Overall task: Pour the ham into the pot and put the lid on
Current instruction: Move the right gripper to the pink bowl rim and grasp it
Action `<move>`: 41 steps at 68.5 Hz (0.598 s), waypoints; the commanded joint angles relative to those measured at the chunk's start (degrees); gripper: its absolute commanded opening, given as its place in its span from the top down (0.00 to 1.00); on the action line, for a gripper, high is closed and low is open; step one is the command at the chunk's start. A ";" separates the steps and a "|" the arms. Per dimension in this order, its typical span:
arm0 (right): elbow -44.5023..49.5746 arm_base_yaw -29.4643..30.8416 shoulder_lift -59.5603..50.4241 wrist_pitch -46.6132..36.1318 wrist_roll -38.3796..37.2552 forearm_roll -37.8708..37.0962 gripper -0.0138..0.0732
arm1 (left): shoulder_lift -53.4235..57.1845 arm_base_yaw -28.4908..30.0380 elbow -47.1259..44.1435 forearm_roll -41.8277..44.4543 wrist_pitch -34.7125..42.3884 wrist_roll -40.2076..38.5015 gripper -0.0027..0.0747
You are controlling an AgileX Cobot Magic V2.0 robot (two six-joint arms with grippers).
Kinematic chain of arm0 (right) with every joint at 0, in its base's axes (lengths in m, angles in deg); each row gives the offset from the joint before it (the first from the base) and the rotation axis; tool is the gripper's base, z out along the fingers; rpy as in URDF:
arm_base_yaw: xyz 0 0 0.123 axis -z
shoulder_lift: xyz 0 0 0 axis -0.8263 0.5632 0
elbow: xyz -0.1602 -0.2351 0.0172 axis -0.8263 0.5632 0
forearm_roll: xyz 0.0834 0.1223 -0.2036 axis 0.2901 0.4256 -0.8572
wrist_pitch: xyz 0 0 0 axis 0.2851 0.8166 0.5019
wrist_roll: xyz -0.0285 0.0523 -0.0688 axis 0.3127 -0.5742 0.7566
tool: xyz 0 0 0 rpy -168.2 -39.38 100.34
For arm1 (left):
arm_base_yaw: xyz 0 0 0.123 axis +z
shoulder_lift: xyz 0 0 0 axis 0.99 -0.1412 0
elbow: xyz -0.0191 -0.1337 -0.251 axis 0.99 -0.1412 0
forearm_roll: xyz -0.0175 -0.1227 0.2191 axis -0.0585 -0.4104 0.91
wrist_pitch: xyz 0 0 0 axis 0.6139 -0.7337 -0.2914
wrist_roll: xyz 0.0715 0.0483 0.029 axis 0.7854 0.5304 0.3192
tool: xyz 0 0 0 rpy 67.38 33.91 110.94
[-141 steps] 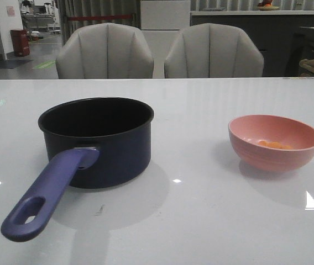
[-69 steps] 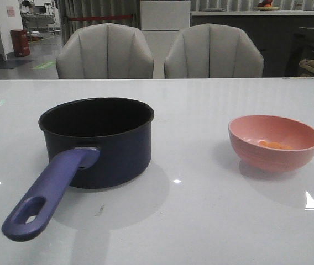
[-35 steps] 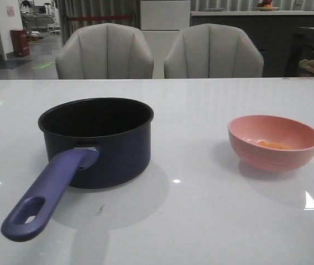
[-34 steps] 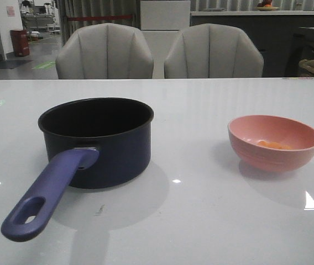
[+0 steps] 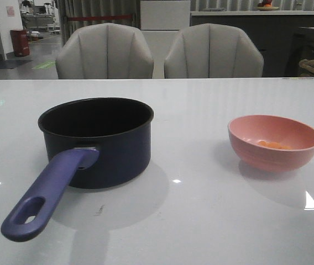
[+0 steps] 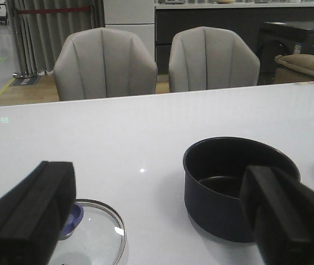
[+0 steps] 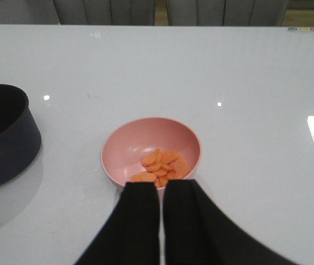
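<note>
White table (image 5: pixel 201 221) is stretching out ahead of me with two grey chairs (image 5: pixel 104 51) sitting behind it, and everything is waiting uncovered.

I'm seeing the pot (image 5: pixel 99 141) standing upright on my left side, its long handle (image 5: pixel 46 190) pointing back toward me; the pink bowl (image 5: pixel 274 142) is resting well apart on the right, and the lid (image 6: pixel 88 238) is lying flat near the pot with its knob up. I'm watching the ham (image 7: pixel 161 164) sitting piled inside the bowl. My left gripper (image 6: pixel 162 221) is hanging wide open, gripping nothing; my right gripper (image 7: pixel 161 190) is hovering well back from the bowl, fingers nearly closed and empty.
</note>
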 commanded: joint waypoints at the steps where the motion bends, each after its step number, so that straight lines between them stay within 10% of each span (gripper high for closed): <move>1: -5.29 0.09 7.23 -4.23 0.38 0.53 0.42 | -0.55 -0.43 1.44 -0.08 4.84 -0.05 0.14; 9: -9.54 0.15 16.23 -4.42 0.38 2.34 0.29 | -0.55 -0.43 1.44 -0.08 4.84 -0.05 0.14; 41: -32.08 8.22 50.42 9.12 0.38 5.45 0.29 | -0.55 -0.43 1.44 -0.08 4.64 -0.05 0.14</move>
